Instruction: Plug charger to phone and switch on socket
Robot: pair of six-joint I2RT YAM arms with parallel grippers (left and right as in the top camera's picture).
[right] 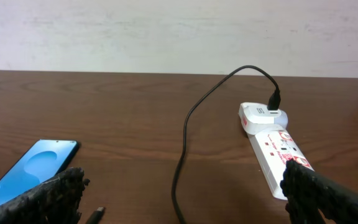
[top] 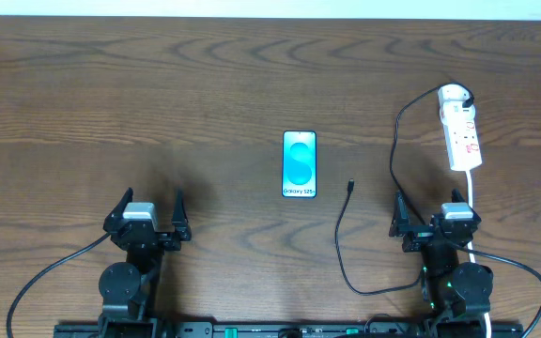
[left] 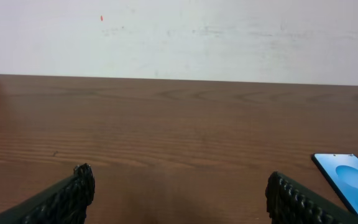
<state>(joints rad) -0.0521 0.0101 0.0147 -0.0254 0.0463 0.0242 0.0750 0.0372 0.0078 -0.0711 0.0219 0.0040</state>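
Observation:
The phone (top: 300, 163) lies flat mid-table, screen up, light blue with "Galaxy S25+" text; it also shows in the left wrist view (left: 348, 180) and the right wrist view (right: 31, 169). The charger cable (top: 394, 150) runs from its black plug in the socket (top: 460, 127) down in a loop to its connector tip (top: 350, 185), lying right of the phone. The tip shows in the right wrist view (right: 96, 214), the socket too (right: 272, 149). My left gripper (top: 147, 205) is open and empty, left of the phone. My right gripper (top: 426, 208) is open and empty, below the socket.
The socket's white cord (top: 473, 197) runs down past my right arm. A pale wall (left: 179, 37) stands behind the table's far edge.

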